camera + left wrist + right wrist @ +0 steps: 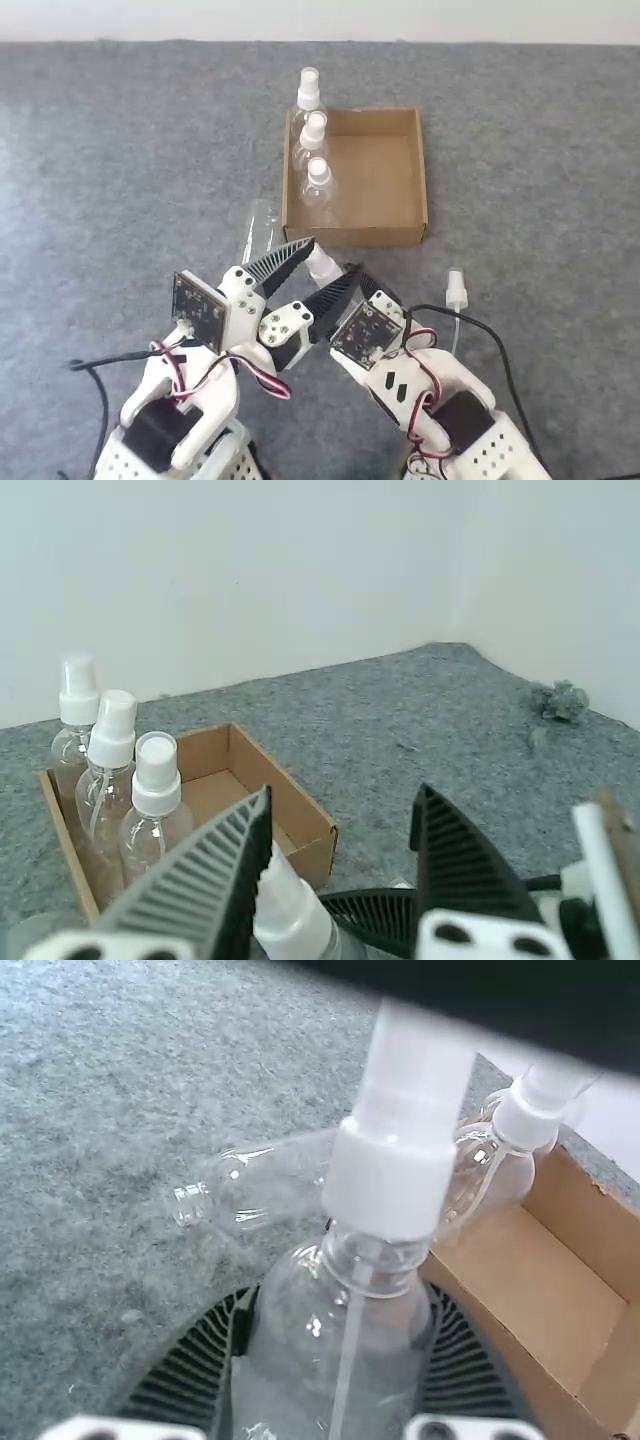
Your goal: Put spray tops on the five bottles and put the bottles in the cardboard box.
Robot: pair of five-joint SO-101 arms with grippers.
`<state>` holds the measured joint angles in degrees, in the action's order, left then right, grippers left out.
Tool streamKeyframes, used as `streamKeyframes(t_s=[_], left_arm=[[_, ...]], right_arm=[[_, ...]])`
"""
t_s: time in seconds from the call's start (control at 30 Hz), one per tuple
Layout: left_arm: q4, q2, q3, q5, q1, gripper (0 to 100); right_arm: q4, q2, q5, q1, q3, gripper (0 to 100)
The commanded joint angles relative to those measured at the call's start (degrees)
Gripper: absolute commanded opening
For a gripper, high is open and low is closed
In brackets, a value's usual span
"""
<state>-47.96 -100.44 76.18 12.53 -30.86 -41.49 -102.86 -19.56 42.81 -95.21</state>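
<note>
Right tool (pixel 330 1375) at lower centre of the high view, pinching a bottle (pixel 340 1290) by its body, with a white spray top on the bottle's neck. Left tool (pixel 342 800) is spread wide, its fingers either side of that spray top, one finger just beside it. Cardboard box (pixel 375 180) sits upper centre on the grey worktop (pixel 120 150). Three capped bottles (pixel 314 135) stand in a row along the box's left wall. One uncapped bottle (pixel 262 225) lies on its side just left of the box. A loose spray top (pixel 456 288) with its tube lies right of the tools.
</note>
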Motion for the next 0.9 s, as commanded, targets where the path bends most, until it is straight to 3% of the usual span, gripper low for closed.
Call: streamKeyframes(t_s=[0.0,0.3,0.53,0.87], left_arm=[[-0.09,-0.44,-0.92,-0.44,0.09,21],[-2.46,-0.53,-5.76,-0.26,4.92,11],[-2.11,-0.44,-5.23,-0.53,5.45,10],[6.77,-0.18,2.51,-3.96,5.45,3]], right_arm=[[-0.22,-1.10,-0.35,-1.01,0.88,10.1],[-0.22,-1.10,-0.26,-2.59,1.49,10.1],[-0.22,-1.10,-0.26,-2.68,1.49,10.1],[-0.22,-1.10,-0.26,-2.51,1.49,10.1]])
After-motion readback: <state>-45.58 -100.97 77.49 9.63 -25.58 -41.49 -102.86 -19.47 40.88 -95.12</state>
